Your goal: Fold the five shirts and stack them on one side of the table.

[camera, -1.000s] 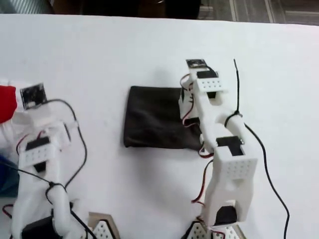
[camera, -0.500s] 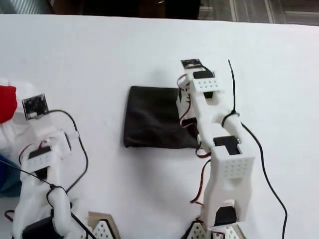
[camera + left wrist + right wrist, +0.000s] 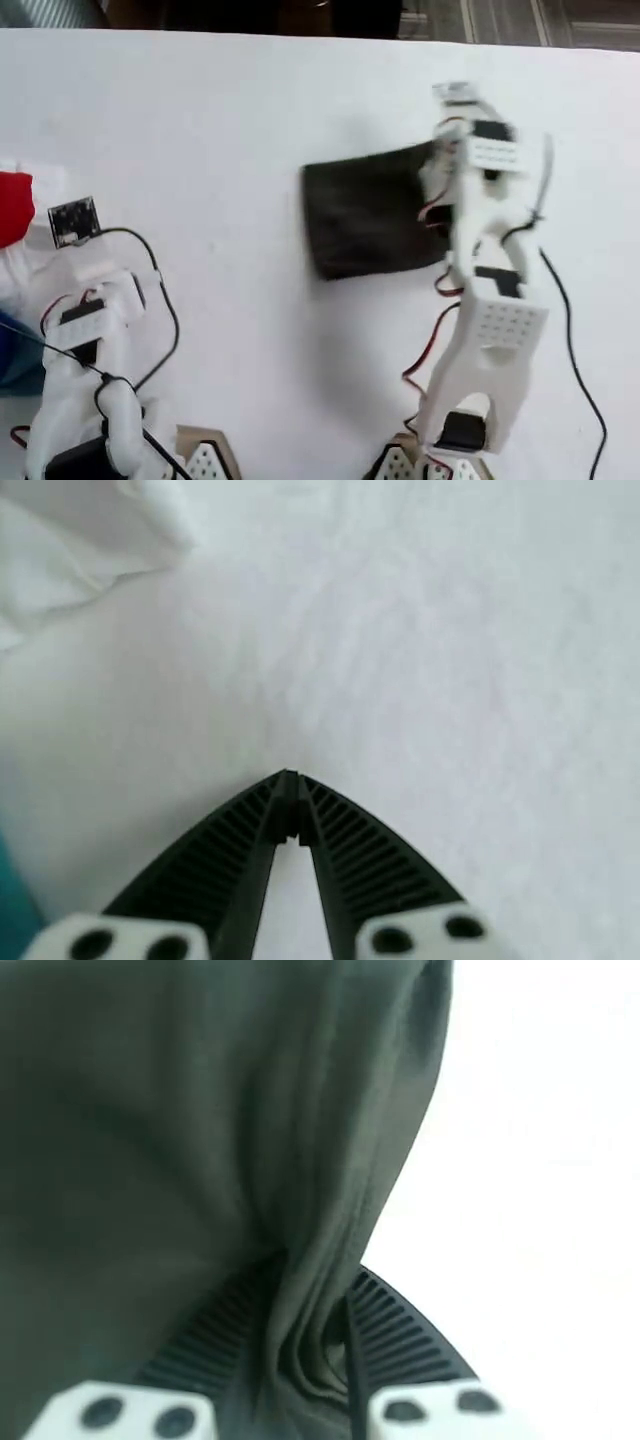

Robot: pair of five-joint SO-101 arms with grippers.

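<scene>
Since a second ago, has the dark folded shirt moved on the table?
Yes. The dark shirt slid rightward in the high view, away from the red cloth at the left edge, held by the right gripper.

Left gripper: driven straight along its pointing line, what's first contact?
Probably bare table: the left gripper, shut, points at plain tabletop. The white cloth sits off that line. Depth is unclear.

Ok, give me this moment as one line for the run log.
right pincer: shut on dark shirt edge | dark shirt: folded, on table | left pincer: shut, empty, over bare table
</scene>
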